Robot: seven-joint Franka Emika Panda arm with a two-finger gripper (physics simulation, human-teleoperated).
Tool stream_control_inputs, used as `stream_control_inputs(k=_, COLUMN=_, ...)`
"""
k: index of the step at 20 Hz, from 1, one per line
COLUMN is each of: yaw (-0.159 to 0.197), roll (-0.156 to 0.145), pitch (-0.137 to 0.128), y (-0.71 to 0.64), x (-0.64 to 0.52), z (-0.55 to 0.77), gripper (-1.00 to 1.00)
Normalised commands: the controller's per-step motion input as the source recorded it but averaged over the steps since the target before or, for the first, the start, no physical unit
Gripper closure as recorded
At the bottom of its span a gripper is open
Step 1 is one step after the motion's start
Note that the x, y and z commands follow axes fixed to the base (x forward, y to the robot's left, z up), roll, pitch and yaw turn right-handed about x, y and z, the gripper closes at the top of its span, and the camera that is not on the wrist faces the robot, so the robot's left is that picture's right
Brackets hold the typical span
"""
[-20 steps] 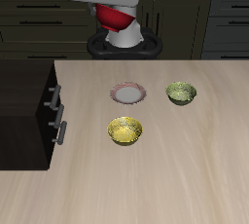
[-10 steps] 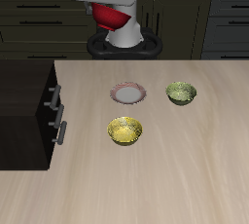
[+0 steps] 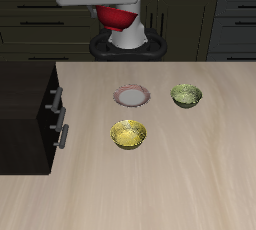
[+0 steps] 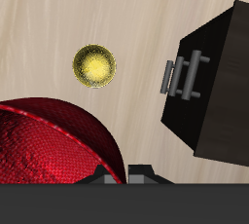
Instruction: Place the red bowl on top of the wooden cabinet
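Nearest the desk's [image 3: 190,194] front edge sits the yellow bowl [image 3: 128,134], upright on bare light wood, with open desk on every side of it. Beyond it lies a small white plate [image 3: 133,96] with a reddish rim, and level with that plate, well apart from it, stands the olive-green bowl [image 3: 186,95]. At the desk's side the wooden cabinet [image 3: 22,114] rises dark and boxy, its flat top bare, its three drawer fronts carrying silver bar handles [image 3: 58,117] that face the bowls.

Farther back and high above the desk's rear edge, my tool [image 3: 116,14] holds the red bowl [image 3: 116,17]. The glossy bowl hangs just beneath the white wrist housing, in front of my arm's base, clear of the desk and well away from the cabinet.

From my wrist camera, the red bowl [image 4: 53,142] fills the close foreground, its rim pinched at one of my fingertips [image 4: 146,173]. Far below, the yellow bowl [image 4: 96,65] shows small on the wood, and the cabinet [image 4: 219,92] stands beside it, handles toward the bowl. The bowl is not over the cabinet's top.
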Motion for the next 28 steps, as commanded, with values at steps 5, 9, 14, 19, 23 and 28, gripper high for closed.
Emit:
stream_control_inputs(k=5, yaw=0.041, roll=0.040, pitch=0.011, y=-0.03, x=-0.05, z=0.05, gripper=1.00)
stream_control_inputs(k=9, yaw=-0.004, roll=-0.042, pitch=-0.031, y=-0.30, x=-0.13, z=0.09, gripper=1.00)
stream_control_inputs(k=14, yaw=0.016, roll=0.016, pitch=-0.005, y=-0.07, x=-0.08, z=-0.02, gripper=1.00)
stream_control_inputs(k=19, yaw=-0.009, roll=-0.035, pitch=0.008, y=-0.30, x=-0.14, z=-0.10, gripper=1.00)
stream_control_inputs(k=23, yaw=0.009, roll=-0.070, pitch=-0.004, y=-0.33, x=-0.15, z=0.03, gripper=1.00)
stream_control_inputs(k=28, yaw=0.001, roll=-0.009, pitch=-0.005, y=-0.18, x=-0.13, z=0.03, gripper=1.00)
